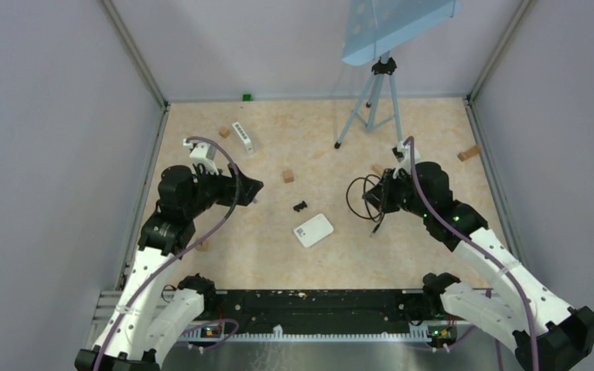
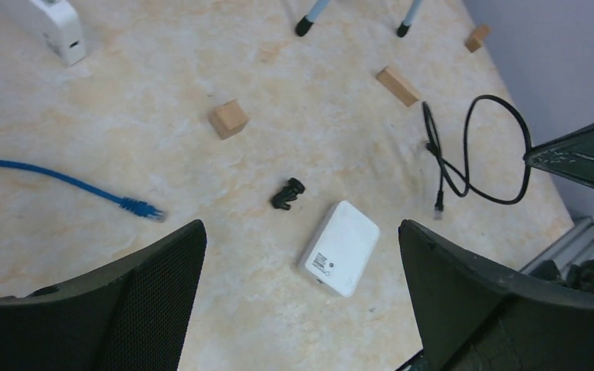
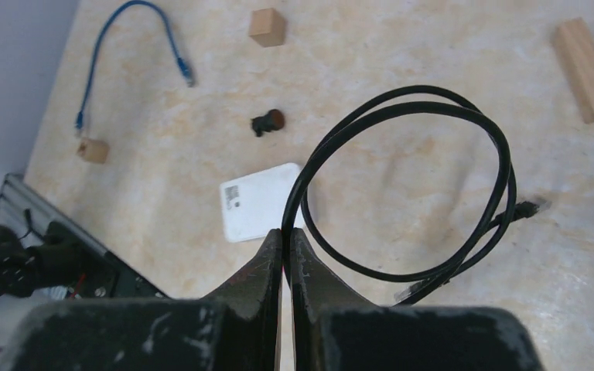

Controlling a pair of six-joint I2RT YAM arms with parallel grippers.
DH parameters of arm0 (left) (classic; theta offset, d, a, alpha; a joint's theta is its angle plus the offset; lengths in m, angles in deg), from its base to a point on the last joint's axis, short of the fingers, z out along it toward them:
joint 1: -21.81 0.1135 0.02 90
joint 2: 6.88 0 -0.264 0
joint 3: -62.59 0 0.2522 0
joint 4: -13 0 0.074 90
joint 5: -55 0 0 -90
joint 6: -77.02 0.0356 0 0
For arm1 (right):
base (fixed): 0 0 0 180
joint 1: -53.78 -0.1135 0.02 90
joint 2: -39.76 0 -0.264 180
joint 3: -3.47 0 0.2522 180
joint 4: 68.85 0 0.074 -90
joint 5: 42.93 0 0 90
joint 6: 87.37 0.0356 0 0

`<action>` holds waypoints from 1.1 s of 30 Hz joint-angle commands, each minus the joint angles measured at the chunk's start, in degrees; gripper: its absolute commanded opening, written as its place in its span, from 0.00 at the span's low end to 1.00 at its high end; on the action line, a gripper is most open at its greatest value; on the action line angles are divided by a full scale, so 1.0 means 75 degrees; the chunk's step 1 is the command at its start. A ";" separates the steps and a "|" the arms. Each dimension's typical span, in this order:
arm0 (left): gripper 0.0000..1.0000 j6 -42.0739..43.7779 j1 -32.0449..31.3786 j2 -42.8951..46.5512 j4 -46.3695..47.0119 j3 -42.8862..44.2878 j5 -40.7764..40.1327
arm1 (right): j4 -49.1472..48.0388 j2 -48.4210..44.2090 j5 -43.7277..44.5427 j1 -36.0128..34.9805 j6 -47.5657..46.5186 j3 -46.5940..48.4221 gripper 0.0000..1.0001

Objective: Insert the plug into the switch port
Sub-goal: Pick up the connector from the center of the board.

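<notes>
My right gripper (image 3: 287,234) is shut on a coiled black cable (image 3: 402,100), with the strand pinched between its fingertips. One plug (image 3: 527,207) lies at the loop's right side and another plug (image 3: 410,294) at its lower edge. From above, the right gripper (image 1: 379,195) holds the cable (image 1: 353,193) at centre right. A flat white box (image 1: 313,229), label up, lies mid-table. A longer white device (image 1: 243,137) with a row of dark ports sits back left. I cannot tell which is the switch. My left gripper (image 2: 300,226) hangs open above bare table, holding nothing.
A blue cable (image 2: 62,179) lies on the left. A small black part (image 1: 300,206) sits near the white box. Wooden blocks (image 1: 288,176) (image 1: 469,153) (image 1: 223,132) are scattered about. A tripod (image 1: 371,100) stands at the back. Walls enclose three sides.
</notes>
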 commanded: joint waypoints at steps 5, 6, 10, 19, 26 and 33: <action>0.99 -0.0797 -0.0003 0.0169 0.1348 -0.0244 0.1535 | -0.0773 -0.0567 -0.2350 0.0028 0.0054 0.0805 0.00; 0.99 -0.0883 -0.0001 0.0177 0.1402 -0.0317 0.1644 | -0.0897 -0.0601 -0.2484 0.0030 0.0126 0.0824 0.00; 0.99 -0.1189 -0.0007 0.0322 0.1669 -0.0674 0.1879 | -0.1648 -0.0814 -0.2584 0.0028 0.0874 0.0886 0.00; 0.96 -0.2488 -0.0105 0.0717 0.3315 -0.1641 0.2864 | -0.4424 -0.1114 -0.1385 0.0024 0.3520 0.0703 0.00; 0.94 -0.2572 -0.1970 0.0019 0.3829 -0.1318 0.1842 | -0.5519 -0.0929 -0.1022 0.0021 0.4194 0.0734 0.00; 0.99 -0.2767 -0.3720 -0.1162 0.5416 -0.1235 0.0866 | -0.5897 -0.0907 -0.0877 0.0018 0.4601 0.0712 0.00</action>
